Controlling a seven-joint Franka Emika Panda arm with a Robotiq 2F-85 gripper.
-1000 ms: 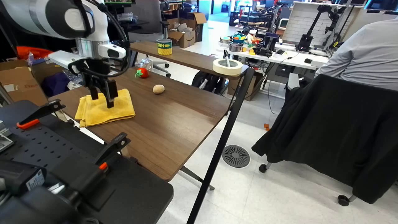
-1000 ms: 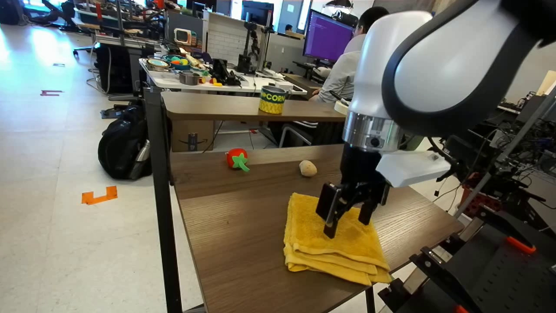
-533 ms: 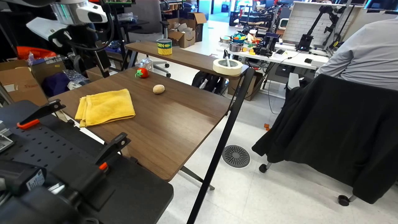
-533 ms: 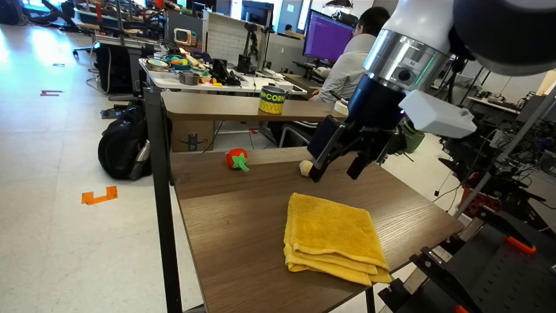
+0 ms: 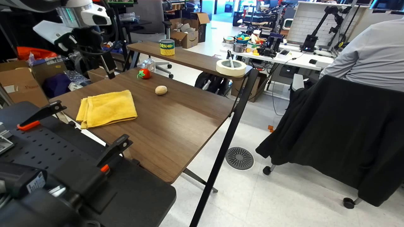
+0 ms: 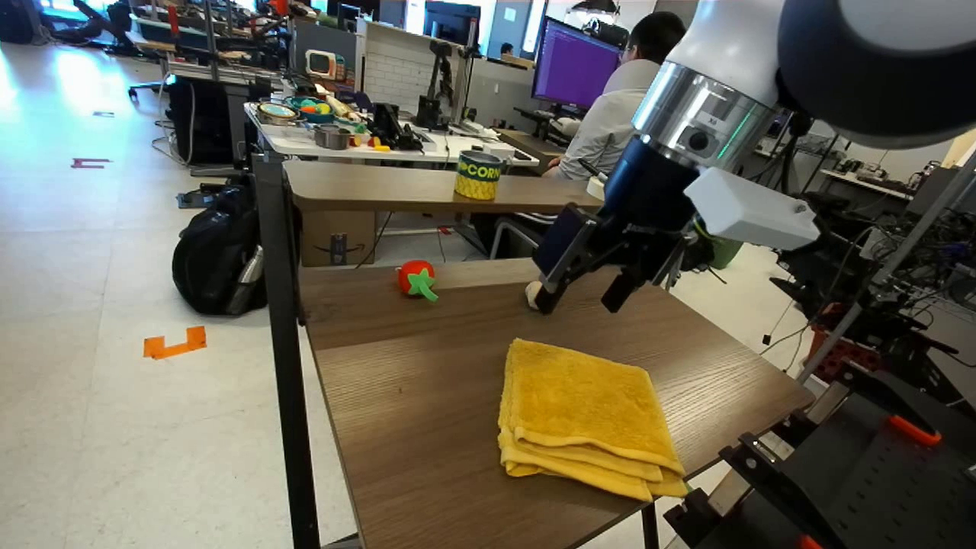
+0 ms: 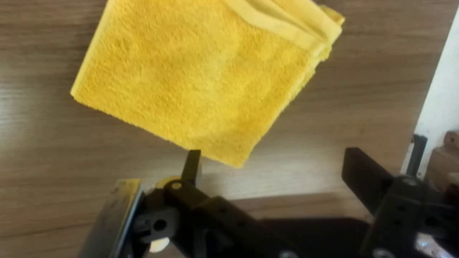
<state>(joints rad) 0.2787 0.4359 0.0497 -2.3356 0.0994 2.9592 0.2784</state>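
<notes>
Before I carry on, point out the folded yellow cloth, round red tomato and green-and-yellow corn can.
Folded yellow terry cloth (image 7: 200, 77), wrist view: its top face.
Round red tomato (image 5: 145, 74), in an exterior view: its red body.
Cylindrical green-and-yellow corn can (image 6: 477, 175), in an exterior view: its label.

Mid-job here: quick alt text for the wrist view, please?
A black two-fingered pincer, open and holding nothing, hangs above a brown wood-grain table. A folded yellow terry towel lies there, cropped at the picture's top, one corner appearing between the fingers.
</notes>
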